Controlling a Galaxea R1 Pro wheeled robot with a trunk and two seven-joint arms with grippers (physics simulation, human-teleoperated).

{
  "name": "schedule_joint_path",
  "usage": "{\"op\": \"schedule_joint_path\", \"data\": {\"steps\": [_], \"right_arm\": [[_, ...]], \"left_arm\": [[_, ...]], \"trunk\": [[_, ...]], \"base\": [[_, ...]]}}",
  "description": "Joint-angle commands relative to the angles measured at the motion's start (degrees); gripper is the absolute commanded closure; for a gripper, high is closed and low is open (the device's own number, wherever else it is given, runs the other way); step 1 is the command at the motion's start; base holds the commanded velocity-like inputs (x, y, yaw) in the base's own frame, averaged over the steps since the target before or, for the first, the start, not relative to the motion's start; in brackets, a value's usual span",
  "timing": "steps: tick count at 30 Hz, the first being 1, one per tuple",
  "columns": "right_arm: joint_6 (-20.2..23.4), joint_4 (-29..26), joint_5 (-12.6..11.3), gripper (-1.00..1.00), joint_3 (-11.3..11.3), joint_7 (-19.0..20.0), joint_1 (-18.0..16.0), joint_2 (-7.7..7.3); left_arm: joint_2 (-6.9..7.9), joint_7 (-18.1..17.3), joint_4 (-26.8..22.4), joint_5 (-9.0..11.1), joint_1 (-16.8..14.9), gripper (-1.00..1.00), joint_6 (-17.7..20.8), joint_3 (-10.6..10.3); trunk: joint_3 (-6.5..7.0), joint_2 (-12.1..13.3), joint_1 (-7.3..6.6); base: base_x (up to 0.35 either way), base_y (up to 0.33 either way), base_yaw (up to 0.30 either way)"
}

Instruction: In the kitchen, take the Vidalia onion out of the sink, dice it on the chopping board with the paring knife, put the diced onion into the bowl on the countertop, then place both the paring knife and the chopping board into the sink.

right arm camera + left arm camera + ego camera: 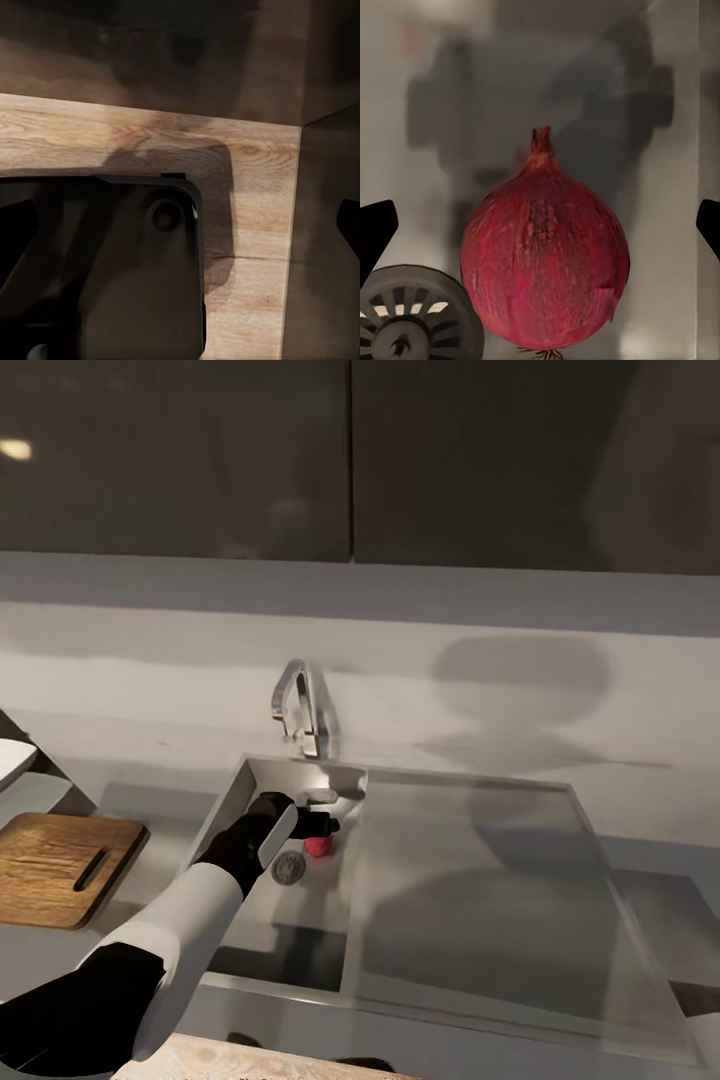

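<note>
The Vidalia onion point(317, 847) is a small pinkish-red bulb lying on the floor of the sink point(216, 815), next to the round drain point(288, 868). My left gripper point(322, 827) reaches down into the basin right over it. In the left wrist view the onion point(544, 255) stands between the two fingertips point(376, 229), which are wide apart and not touching it, so my left gripper point(544, 225) is open. The chopping board point(60, 865) lies on the countertop point(150, 760) left of the sink. A white edge of the bowl point(12, 760) shows at the far left. The paring knife is out of view.
A curved chrome tap point(300, 710) rises behind the basin. A flat draining area point(480, 900) extends right of it. Dark wall cabinets point(350, 460) hang above. My right gripper point(180, 232) hangs open over a wooden floor point(240, 172) beside a dark part of the robot's base point(112, 277).
</note>
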Motion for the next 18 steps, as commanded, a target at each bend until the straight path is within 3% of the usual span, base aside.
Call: {"op": "schedule_joint_path", "data": {"steps": [1,18], "right_arm": [[-0.1,-0.1,-0.5,-1.00,0.4,-0.4,0.0,-0.10],[-0.1,-0.1,-0.5,-1.00,0.4,-0.4,0.0,-0.10]], "left_arm": [[0.01,0.6,-0.1,0.6,0.0,-1.00,0.2,-0.2],[0.06,0.6,-0.1,0.5,0.0,-1.00,0.2,-0.2]], "trunk": [[-0.19,-0.1,0.03],[-1.75,-0.1,0.03]], "base": [[0.000,0.000,0.000],[0.000,0.000,0.000]]}}
